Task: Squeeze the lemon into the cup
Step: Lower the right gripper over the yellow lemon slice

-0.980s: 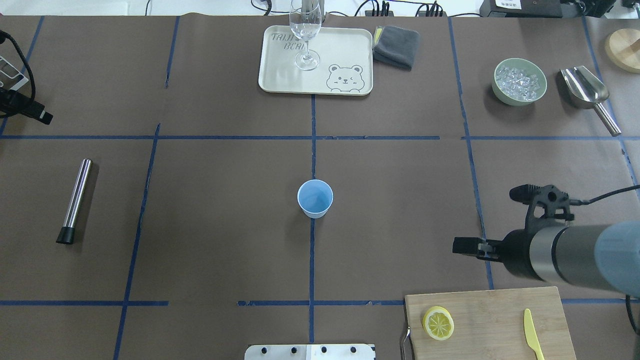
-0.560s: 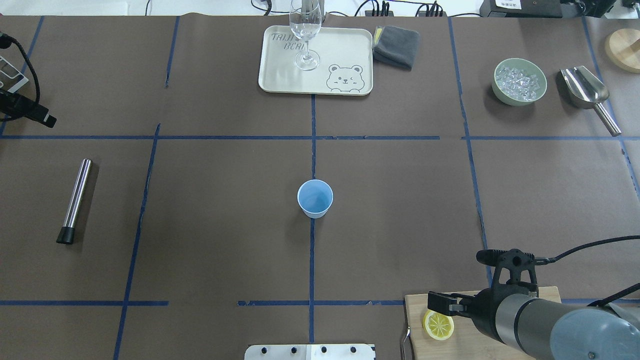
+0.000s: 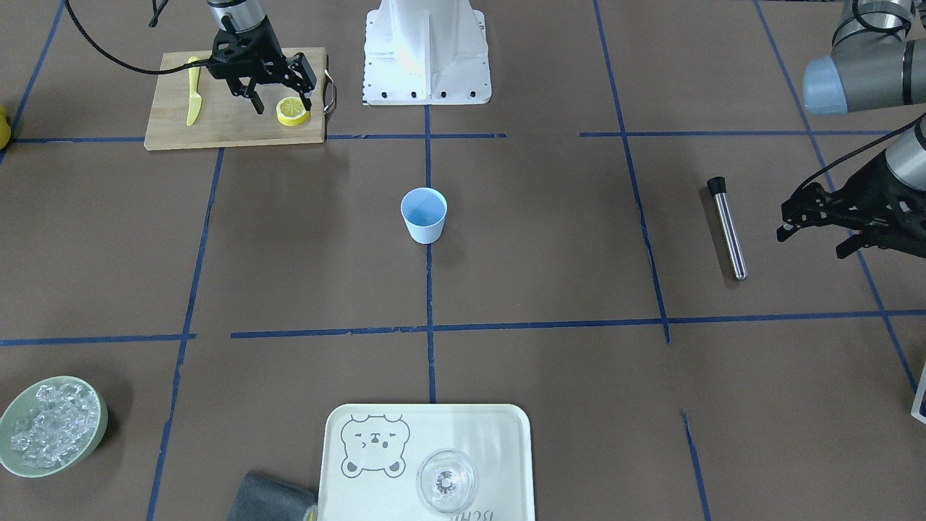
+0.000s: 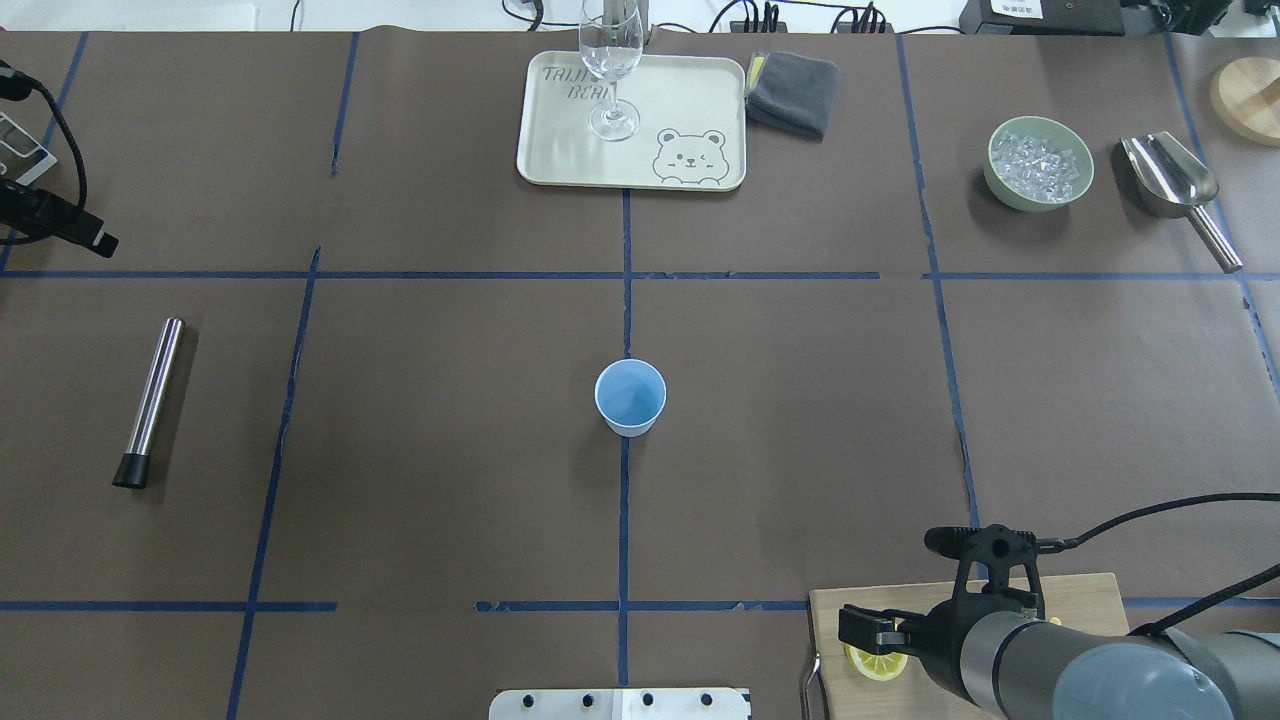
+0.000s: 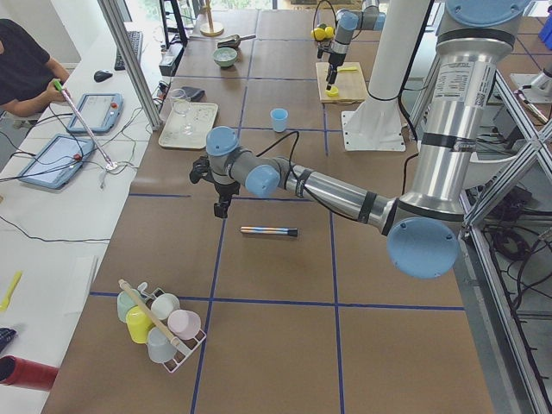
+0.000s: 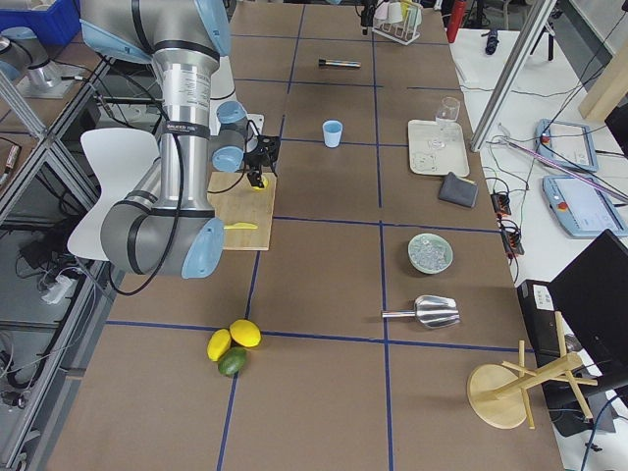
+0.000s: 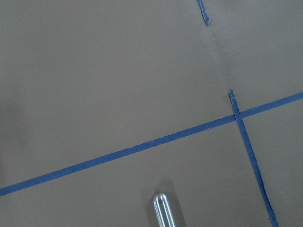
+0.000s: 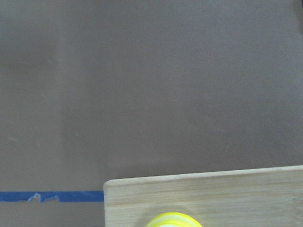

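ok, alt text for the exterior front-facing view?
The right gripper hangs open over the lemon slice on a wooden cutting board at top left. The light-blue cup stands upright mid-table; the left gripper is at the right edge near a metal rod.

I look down on a wide table [image 4: 450, 420] covered in brown paper, marked into squares by blue tape [image 4: 624, 520]. A light-blue cup [image 4: 630, 397] stands upright at the centre, on a tape line. At the far edge sits a cream tray [image 4: 690, 90], with a folded grey cloth [image 4: 793, 92] just beside it. Far on the robot's right are a green bowl [image 4: 993, 172] of ice and a metal scoop [image 4: 1170, 180], near each other but apart. A metal tube [image 4: 152, 400] lies flat on the robot's left. A wooden board [image 3: 217, 126] lies at the near edge, on the right.
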Robot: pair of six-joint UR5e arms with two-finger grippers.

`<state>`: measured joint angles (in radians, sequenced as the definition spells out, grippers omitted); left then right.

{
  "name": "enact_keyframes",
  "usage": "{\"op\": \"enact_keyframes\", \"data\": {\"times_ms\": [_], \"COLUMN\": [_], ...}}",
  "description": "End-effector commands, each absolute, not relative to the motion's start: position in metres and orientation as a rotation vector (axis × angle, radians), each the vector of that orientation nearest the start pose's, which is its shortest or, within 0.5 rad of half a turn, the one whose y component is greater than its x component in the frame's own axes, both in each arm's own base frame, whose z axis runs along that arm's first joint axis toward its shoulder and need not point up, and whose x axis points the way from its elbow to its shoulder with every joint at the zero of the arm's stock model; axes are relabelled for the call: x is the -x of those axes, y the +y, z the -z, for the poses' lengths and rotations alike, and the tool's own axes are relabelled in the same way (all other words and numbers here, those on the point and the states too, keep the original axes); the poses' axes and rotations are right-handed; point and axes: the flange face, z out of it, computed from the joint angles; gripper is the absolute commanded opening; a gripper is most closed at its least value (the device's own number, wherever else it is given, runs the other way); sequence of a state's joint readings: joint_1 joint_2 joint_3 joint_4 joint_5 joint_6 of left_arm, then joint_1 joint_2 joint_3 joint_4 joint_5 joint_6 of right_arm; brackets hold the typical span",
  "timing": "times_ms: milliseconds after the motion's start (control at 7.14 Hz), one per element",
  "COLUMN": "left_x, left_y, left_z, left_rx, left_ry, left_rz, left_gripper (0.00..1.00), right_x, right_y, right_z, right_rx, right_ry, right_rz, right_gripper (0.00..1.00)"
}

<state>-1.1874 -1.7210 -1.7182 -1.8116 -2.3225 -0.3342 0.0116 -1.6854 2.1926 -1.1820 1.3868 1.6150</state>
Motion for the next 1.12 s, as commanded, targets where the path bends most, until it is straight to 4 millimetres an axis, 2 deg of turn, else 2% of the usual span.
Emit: {"op": "enact_keyframes", "data": {"times_ms": [0,420,700,980], "left_x": [-0.150,-0.150,-0.150,-0.150], "left_y": [-0.545,-0.546,-0.546,-0.547], "left_z": [-0.481,-0.484,-0.484,-0.487], "left_rx": [-0.220,-0.215,-0.214,-0.209], "left_ry": [0.866,0.865,0.864,0.862], "left_rz": [-0.248,-0.246,-0.247,-0.245], "left_gripper": [1.00,1.00,1.00,1.00], "right_x": [0.438,0.444,0.451,0.452], "right_y": [-0.150,-0.144,-0.144,-0.145], "right_z": [-0.384,-0.390,-0.379,-0.379], "right_rx": [-0.152,-0.149,-0.148,-0.150], "right_ry": [-0.884,-0.835,-0.848,-0.844], "right_rz": [-0.116,-0.096,-0.093,-0.091], "right_gripper": [1.00,1.00,1.00,1.00]}}
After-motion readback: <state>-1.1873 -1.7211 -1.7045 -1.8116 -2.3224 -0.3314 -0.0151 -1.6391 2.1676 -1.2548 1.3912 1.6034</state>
